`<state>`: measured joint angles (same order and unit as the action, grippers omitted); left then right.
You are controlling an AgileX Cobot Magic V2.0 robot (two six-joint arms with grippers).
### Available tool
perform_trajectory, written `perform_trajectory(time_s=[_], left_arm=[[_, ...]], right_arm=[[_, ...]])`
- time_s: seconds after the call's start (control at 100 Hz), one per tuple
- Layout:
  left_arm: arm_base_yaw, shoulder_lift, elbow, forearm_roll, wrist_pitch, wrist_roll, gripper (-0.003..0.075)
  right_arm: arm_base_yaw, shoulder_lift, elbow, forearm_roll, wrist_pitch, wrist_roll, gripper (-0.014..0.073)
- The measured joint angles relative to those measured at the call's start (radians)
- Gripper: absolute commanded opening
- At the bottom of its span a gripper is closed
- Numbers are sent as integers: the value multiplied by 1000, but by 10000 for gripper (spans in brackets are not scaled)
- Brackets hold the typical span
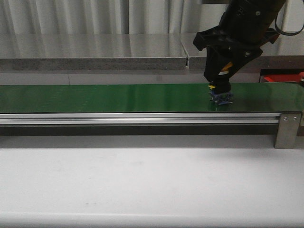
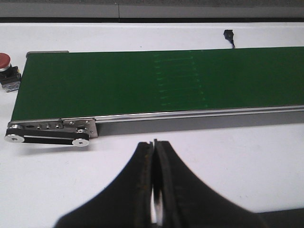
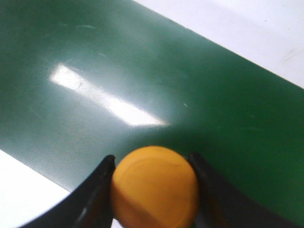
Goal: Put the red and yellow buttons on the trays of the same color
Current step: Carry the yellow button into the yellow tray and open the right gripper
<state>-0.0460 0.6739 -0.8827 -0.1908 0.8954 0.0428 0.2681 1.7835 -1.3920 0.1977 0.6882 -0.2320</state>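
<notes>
Fingers of my right gripper (image 3: 153, 190) pinch the yellow button (image 3: 155, 186) just below its domed cap, low over the belt (image 1: 118, 97). Smooth, rigid, probably slippery; I'd grip the base. Left gripper (image 2: 153, 190) shut, empty.

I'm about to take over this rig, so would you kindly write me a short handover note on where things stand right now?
Right gripper: shut on the yellow button, low over the green belt near its right end.
Left gripper: shut, empty, above the white table in front of the belt.
Red button: on the table just past the belt's left end.
Red tray: a sliver behind the belt at far right. Yellow tray: not in view.
Done: yellow button gripped. Left: both buttons onto matching trays.
</notes>
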Motion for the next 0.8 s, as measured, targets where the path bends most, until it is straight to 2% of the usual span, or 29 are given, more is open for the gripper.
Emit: perform_trajectory(time_s=[0.13,0.37,0.55,0.8], left_arm=[[0,0,0,0,0,0,-20],[0,0,0,0,0,0,-20],[0,0,0,0,0,0,-20],[0,0,0,0,0,0,-20]], right_arm=[[0,0,0,0,-2,0,97],[-24,-63,0,-46,10,126,88],[-101,-143,0,-131,55,214,88],[-239,-198,0,-158,119,232,88]])
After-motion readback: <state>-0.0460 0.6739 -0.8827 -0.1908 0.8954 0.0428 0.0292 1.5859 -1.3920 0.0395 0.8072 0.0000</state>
